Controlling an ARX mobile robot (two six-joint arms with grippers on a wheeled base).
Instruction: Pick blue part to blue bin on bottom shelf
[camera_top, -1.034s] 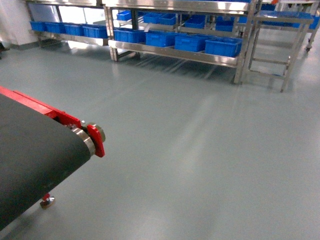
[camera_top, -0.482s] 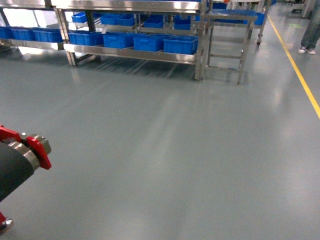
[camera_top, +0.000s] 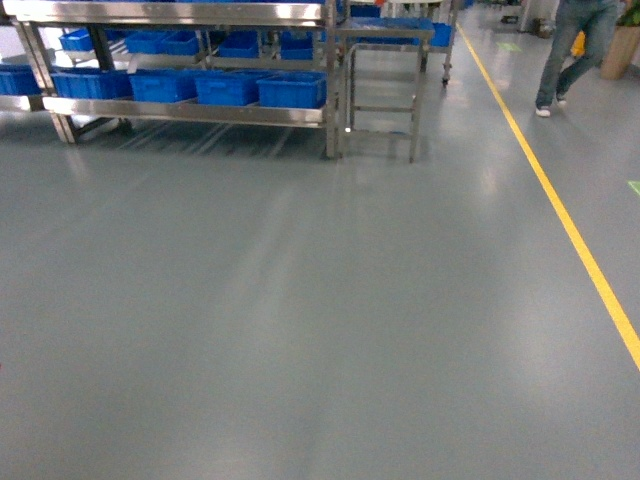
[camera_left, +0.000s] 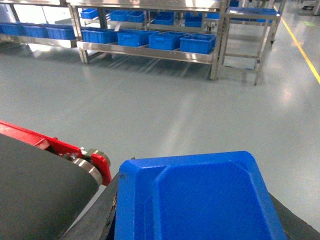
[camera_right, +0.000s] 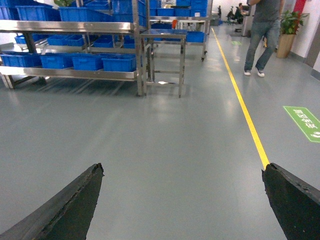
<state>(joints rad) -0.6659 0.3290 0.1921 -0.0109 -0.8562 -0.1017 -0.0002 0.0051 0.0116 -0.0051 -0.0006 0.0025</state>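
Right gripper (camera_right: 182, 200) gapes wide over grey floor (camera_right: 165, 145); beyond it, rack (camera_right: 75, 50) of blue bins (camera_right: 87, 61), yellow line (camera_right: 240, 100), person (camera_right: 261, 35).

**No readable text in view**

You have only one sign to look at: a green rectangular floor marking (camera_right: 305, 123) with white characters, lying on the grey floor beyond and above the right claw's (camera_right: 182, 200) right-hand finger, past the yellow floor line (camera_right: 240, 100). Its characters are too small and skewed for you to read. The blue plastic crates (camera_top: 225, 88) on the steel rack carry no label, brand or number you can make out in any view.
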